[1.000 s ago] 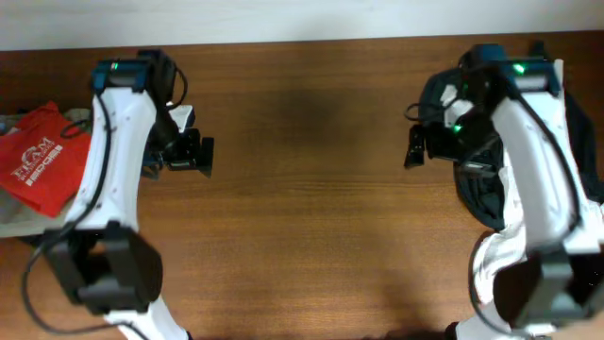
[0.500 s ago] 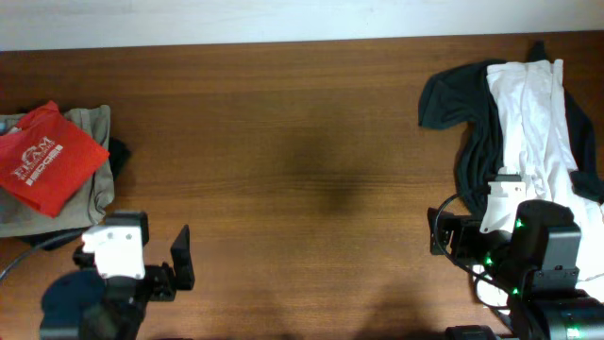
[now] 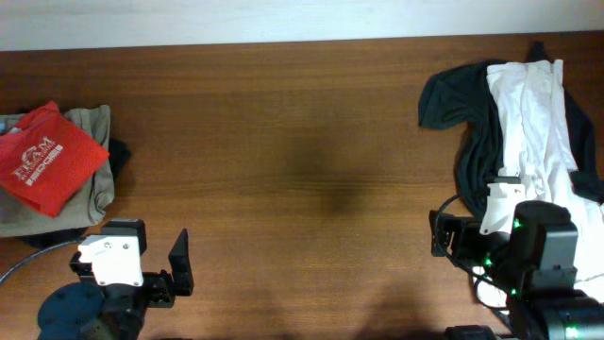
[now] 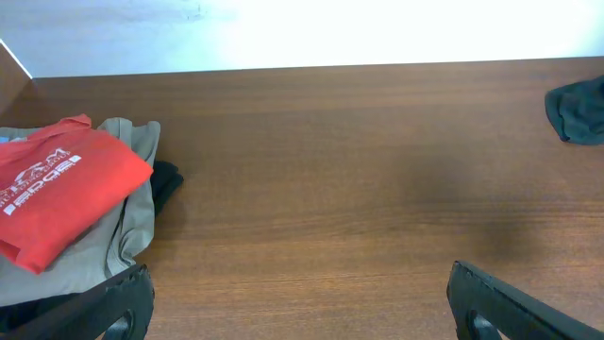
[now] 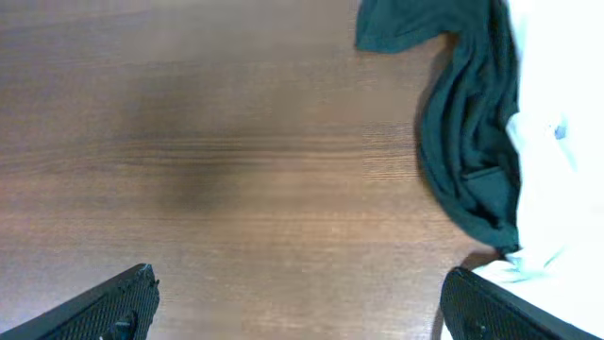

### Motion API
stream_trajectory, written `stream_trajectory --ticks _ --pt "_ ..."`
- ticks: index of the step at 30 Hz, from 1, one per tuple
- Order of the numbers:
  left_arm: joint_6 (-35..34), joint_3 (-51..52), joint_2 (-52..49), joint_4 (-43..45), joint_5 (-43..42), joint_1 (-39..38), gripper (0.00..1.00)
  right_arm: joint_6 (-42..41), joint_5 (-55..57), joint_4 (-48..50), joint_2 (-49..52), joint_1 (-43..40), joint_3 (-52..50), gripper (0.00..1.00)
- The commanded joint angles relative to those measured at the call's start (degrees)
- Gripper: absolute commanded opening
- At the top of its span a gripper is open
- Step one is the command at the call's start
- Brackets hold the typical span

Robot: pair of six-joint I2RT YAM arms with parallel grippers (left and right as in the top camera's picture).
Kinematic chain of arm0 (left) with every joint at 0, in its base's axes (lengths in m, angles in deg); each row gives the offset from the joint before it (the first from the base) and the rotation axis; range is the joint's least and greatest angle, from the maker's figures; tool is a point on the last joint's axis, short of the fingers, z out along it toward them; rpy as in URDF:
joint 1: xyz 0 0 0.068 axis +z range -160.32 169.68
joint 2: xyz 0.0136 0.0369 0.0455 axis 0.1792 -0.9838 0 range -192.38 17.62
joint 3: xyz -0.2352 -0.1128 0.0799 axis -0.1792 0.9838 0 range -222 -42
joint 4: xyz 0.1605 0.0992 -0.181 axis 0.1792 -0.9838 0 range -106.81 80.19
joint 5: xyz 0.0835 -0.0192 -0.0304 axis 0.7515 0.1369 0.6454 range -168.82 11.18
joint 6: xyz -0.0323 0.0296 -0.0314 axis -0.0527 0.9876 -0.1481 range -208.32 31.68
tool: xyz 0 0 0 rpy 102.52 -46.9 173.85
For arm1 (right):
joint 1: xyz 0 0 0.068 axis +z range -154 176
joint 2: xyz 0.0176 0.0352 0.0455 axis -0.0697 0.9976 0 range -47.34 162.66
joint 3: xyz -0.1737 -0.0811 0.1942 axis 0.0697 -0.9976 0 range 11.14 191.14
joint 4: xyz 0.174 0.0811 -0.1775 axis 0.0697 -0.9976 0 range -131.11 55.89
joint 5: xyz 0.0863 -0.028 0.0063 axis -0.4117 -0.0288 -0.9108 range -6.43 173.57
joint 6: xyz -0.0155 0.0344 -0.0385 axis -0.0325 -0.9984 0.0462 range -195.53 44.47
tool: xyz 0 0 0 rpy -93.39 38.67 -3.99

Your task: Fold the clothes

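Note:
A folded red-orange T-shirt [image 3: 47,159] with white lettering lies on a folded grey garment [image 3: 94,179] at the table's left; both show in the left wrist view [image 4: 61,194]. A black shirt [image 3: 472,142] and a white shirt [image 3: 533,123] lie crumpled together at the right, and both show in the right wrist view, black [image 5: 467,161] and white [image 5: 562,142]. My left gripper [image 3: 179,264] is open and empty at the front left, right of the folded pile. My right gripper [image 3: 439,236] is open and empty at the front right, beside the white shirt's lower edge.
Bare brown wooden tabletop [image 3: 302,170] spans the middle between the two piles. A pale wall runs along the table's far edge [image 3: 283,19]. A dark bit of cloth [image 3: 118,156] pokes out beside the folded pile.
A second ago both arms reached out over the back of the table; they have since drawn back to the front edge, uncovering both piles. In the last half second almost nothing moved.

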Motion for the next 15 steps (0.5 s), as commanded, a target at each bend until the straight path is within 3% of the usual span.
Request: stream_trajectory --ticks 1,6,10,13,15 --pt "0.9 0.5 0.3 0.1 -0.4 -0.1 0.99 2.8 2.3 8.5 -9.1 -0.2 -7.5 0.99" --pt "0.9 0.5 0.3 0.1 -0.4 -0.1 0.99 4.0 1.4 40.6 -32.1 0.8 -37.9 0.99" --pt "0.9 0.5 0.3 0.1 -0.4 -0.1 0.99 5.2 1.8 59.1 -37.6 1.4 -51.5 0.99" --pt "0.9 0.5 0.3 0.1 -0.4 -0.1 0.99 12.7 2.0 55.0 -37.6 1.4 -52.9 0.99" --pt "0.9 0.5 0.3 0.1 -0.4 -0.1 0.99 12.7 1.6 53.7 -37.6 1.4 -52.9 0.99"
